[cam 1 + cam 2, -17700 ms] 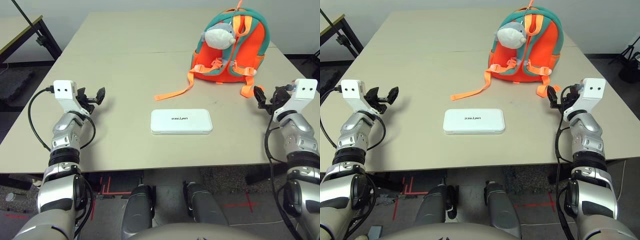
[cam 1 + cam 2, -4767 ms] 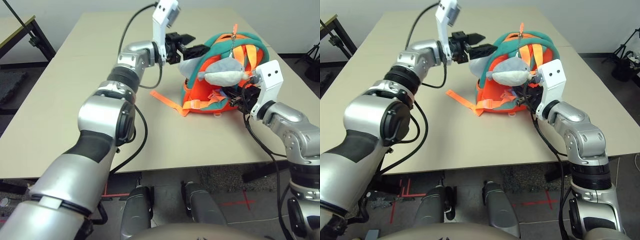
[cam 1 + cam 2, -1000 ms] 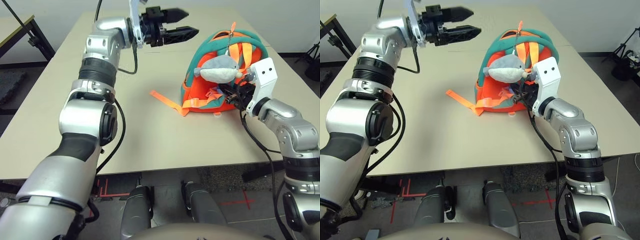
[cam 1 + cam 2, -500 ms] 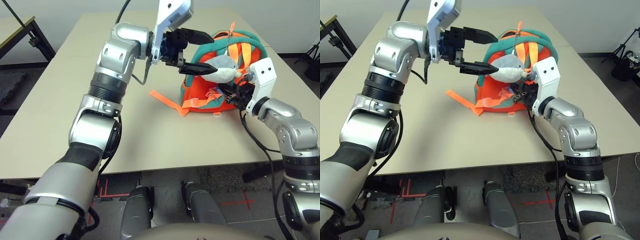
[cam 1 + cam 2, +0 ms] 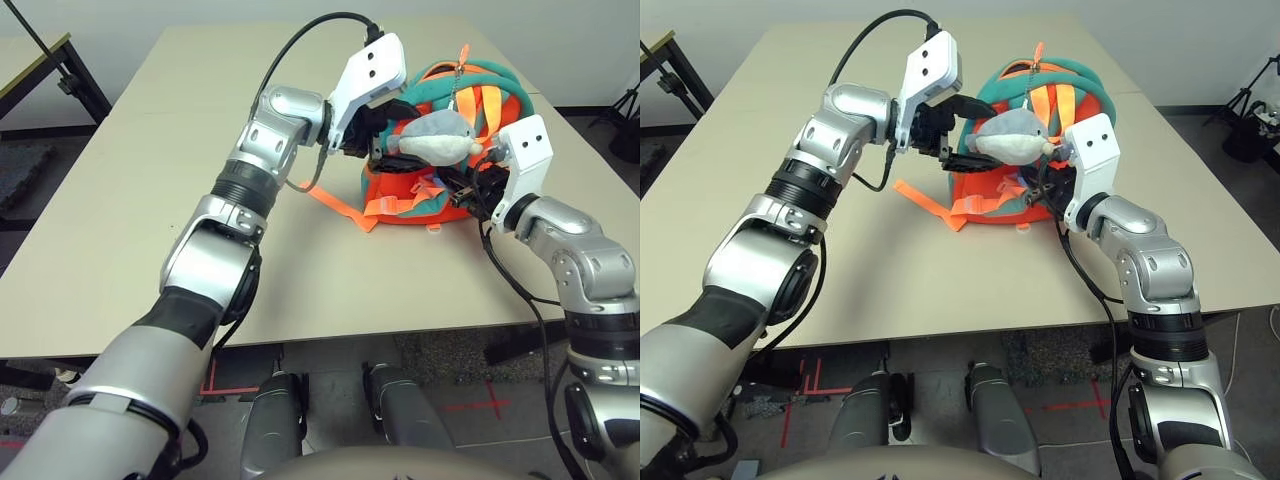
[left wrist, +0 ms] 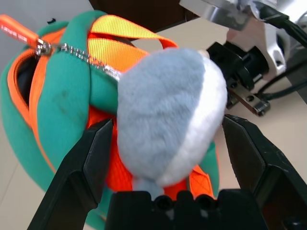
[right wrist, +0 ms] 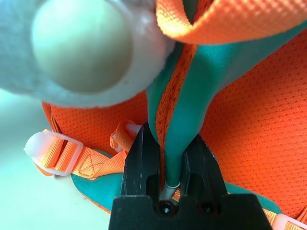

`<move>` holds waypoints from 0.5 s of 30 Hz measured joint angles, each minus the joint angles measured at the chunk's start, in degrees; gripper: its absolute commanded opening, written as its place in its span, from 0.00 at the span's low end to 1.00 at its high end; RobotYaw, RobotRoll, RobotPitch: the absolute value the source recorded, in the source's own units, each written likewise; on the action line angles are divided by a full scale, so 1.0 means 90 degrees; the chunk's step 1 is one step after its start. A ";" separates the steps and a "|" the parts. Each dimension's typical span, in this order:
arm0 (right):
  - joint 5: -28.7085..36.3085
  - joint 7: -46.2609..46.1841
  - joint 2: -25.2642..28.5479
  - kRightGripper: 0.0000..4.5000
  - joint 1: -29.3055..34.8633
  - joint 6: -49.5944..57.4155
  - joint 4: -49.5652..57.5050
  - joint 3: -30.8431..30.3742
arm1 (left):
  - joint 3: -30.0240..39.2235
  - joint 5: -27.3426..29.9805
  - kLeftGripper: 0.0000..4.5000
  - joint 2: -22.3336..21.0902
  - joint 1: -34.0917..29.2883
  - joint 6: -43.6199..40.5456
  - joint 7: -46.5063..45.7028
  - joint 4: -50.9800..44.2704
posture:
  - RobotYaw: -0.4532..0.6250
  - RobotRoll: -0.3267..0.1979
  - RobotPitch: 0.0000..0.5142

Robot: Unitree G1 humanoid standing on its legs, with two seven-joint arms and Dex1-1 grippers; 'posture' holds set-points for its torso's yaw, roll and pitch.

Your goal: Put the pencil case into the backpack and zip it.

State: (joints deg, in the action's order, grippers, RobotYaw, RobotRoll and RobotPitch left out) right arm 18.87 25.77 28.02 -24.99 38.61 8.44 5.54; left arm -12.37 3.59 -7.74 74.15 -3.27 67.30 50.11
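Counter (image 5: pixel 150 170): beige, carrying the backpack (image 5: pixel 425 195) toward its far right.
Pencil case: not visible in any view; whether it is inside the backpack cannot be told.
Right gripper (image 7: pixel 165 165): clamped narrow on the backpack's teal trim (image 7: pixel 184 143).
Left gripper (image 6: pixel 175 148): wide, fingers straddling the plush fish (image 6: pixel 168 120) without touching; nearer the zipper pull (image 6: pixel 43 47) above.

I count one backpack (image 5: pixel 440 150) on the one table (image 5: pixel 180 180), with one plush fish (image 5: pixel 432 146) hanging on it. Two grippers of mine are at it: my left gripper (image 6: pixel 172 143) and my right gripper (image 7: pixel 168 163).
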 measured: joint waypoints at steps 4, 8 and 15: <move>0.0001 -0.0016 -0.0010 0.06 -0.0001 0.0002 0.0004 -0.0003 | 0.0001 -0.0103 0.92 0.0126 0.0108 0.0211 -0.0144 0.0392 | 0.18 0.62 0.18; 0.0001 -0.0026 -0.0014 0.06 -0.0001 0.0013 0.0010 -0.0004 | 0.0028 -0.0138 0.61 0.0172 0.0195 0.0303 -0.0185 0.0611 | 0.18 0.62 0.18; 0.0000 -0.0026 -0.0014 0.06 -0.0001 0.0020 0.0011 -0.0011 | 0.0099 -0.0138 0.10 0.0207 0.0213 0.0344 -0.0184 0.0754 | 0.19 0.62 0.18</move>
State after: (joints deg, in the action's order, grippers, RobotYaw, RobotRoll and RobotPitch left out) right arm 18.87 25.53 27.89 -25.00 38.79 8.53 5.44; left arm -11.48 2.35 -5.87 76.06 -0.17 65.64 56.89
